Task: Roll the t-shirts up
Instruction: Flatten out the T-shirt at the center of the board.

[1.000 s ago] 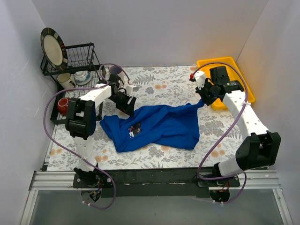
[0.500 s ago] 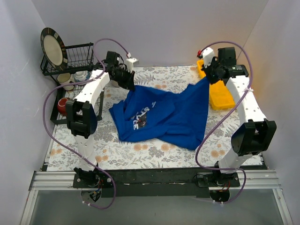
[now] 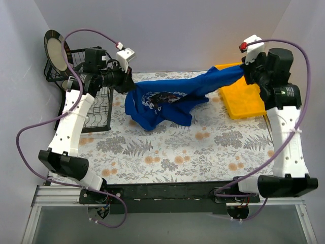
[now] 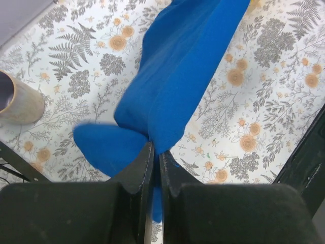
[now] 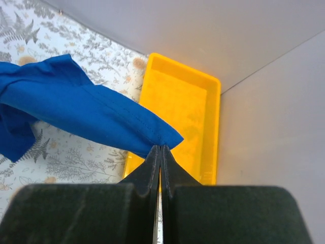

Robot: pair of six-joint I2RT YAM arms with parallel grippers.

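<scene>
A royal-blue t-shirt (image 3: 167, 99) hangs stretched in the air between both arms, its printed chest sagging toward the floral table. My left gripper (image 3: 128, 86) is shut on the shirt's left end, high near the back left; blue cloth (image 4: 172, 86) is pinched between its fingers (image 4: 144, 162). My right gripper (image 3: 247, 71) is shut on the shirt's right end above the yellow tray. In the right wrist view a hemmed corner of the t-shirt (image 5: 86, 109) sits clamped at the tips of my right gripper (image 5: 160, 147).
A yellow tray (image 3: 249, 96) lies at the back right. A black wire rack (image 3: 89, 66) with a plate (image 3: 55, 48) stands at the back left. A beige mug (image 4: 18, 99) stands on the floral cloth (image 3: 193, 147) below the left wrist.
Both arms have risen and pulled apart, lifting the t-shirt off the table and stretching it toward the back. The left gripper closed on the cloth within the last second.
</scene>
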